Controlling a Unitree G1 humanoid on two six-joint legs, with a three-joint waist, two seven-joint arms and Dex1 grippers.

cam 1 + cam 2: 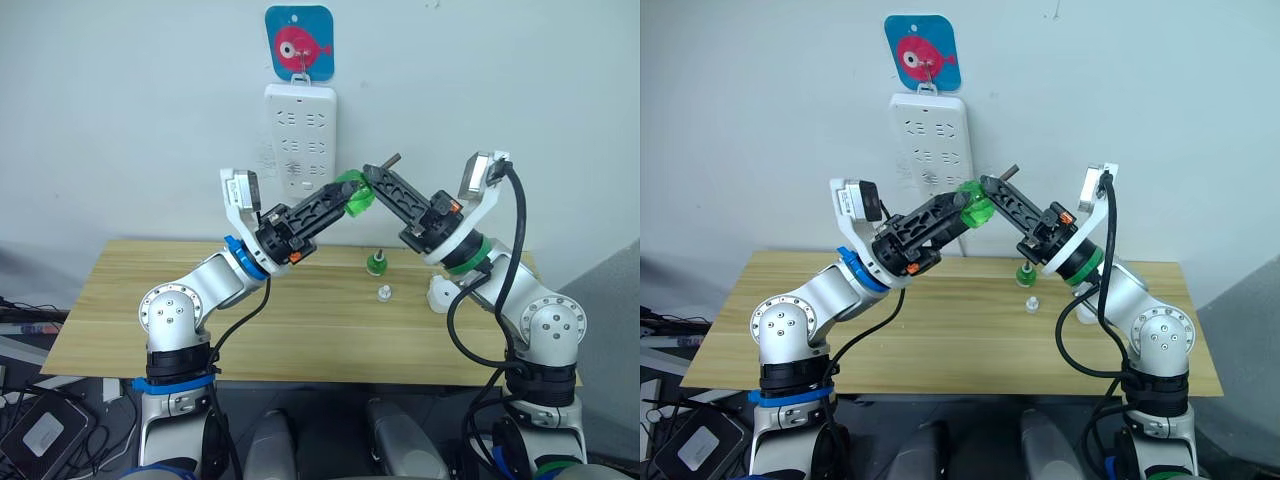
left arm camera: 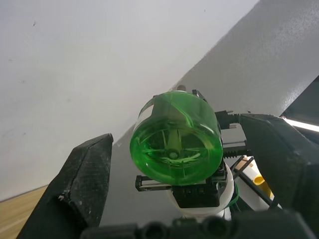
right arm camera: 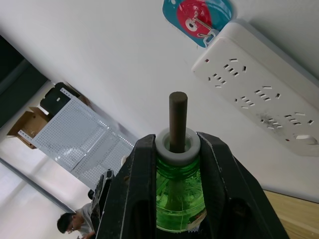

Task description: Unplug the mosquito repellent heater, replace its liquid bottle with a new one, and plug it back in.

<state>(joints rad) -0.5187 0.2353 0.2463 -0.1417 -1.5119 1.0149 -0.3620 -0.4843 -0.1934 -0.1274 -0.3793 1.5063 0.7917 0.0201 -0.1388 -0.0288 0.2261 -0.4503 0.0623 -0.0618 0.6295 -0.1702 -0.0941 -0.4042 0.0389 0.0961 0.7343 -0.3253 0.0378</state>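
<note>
Head stereo pair looks forward-down over table (image 1: 300,330); wrist cameras close — share green bottle (image 2: 175,144).

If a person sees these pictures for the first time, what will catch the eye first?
First, the bright green bottle held up in the air between the two arms, in front of the white power strip on the wall. The right gripper is shut on its neck, with a dark wick standing out, and the left gripper reaches to its base. On the wooden table below stands a second small green bottle.
</note>
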